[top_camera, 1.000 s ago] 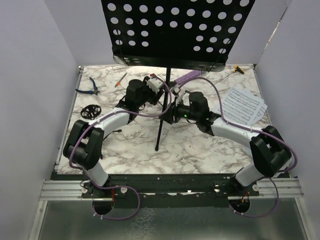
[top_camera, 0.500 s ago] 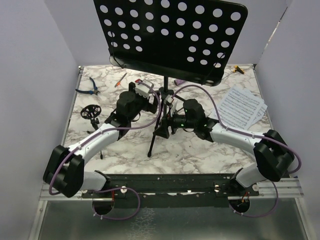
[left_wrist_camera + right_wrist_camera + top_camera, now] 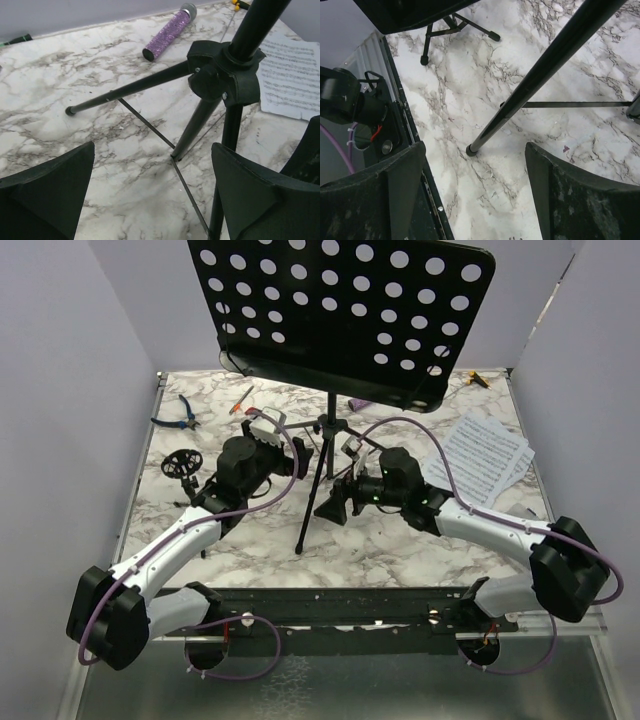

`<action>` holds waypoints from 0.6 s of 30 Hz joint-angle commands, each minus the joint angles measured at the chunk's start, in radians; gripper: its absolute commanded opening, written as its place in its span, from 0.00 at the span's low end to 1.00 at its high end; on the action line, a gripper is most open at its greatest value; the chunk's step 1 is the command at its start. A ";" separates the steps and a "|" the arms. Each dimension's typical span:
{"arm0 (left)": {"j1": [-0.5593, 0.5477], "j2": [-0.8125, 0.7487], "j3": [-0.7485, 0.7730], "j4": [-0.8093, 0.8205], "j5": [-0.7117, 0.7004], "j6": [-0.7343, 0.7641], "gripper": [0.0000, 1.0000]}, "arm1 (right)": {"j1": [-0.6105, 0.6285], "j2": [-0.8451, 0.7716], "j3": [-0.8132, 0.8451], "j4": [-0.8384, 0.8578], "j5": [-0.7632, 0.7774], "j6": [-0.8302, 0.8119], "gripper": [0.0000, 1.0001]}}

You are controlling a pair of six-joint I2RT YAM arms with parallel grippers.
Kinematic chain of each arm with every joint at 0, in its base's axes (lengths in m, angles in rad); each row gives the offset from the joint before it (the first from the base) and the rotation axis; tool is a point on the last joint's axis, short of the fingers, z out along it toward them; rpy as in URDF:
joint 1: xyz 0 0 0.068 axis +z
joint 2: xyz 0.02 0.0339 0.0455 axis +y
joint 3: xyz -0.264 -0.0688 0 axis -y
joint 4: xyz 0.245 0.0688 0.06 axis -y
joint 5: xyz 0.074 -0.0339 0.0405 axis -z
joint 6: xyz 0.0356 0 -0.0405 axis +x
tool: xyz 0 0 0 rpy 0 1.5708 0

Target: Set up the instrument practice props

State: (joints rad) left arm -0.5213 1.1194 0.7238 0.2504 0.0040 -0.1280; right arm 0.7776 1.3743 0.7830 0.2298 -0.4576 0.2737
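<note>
Item: music stand [image 3: 340, 320] standing unheld, left tool [image 3: 152, 190] at nine o'clock and right tool [image 3: 477, 192] at three both hanging open, any leg-bump likely toppling it.

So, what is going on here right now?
Two robot arms are setting up music practice props on a marble table. The tall black tripod music stand with a perforated desk stands upright on its own, with the left hand and the right hand open beside its legs, holding nothing. The purple glitter microphone, the white sheet-music pages and the small black tripod mic stand are apart on the table.
</note>
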 commanded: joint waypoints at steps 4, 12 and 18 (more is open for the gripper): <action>0.000 0.003 -0.029 -0.063 0.199 -0.143 0.97 | -0.030 -0.066 -0.061 0.008 0.003 0.035 0.87; -0.018 0.045 -0.034 -0.052 0.395 -0.169 0.87 | -0.124 -0.067 -0.106 0.050 -0.087 0.053 0.87; -0.051 0.080 -0.034 -0.051 0.387 -0.143 0.73 | -0.231 -0.029 -0.088 0.070 -0.156 0.042 0.86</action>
State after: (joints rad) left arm -0.5545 1.1744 0.6975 0.1947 0.3439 -0.2783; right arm 0.5926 1.3212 0.6815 0.2642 -0.5430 0.3214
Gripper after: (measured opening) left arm 0.806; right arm 0.866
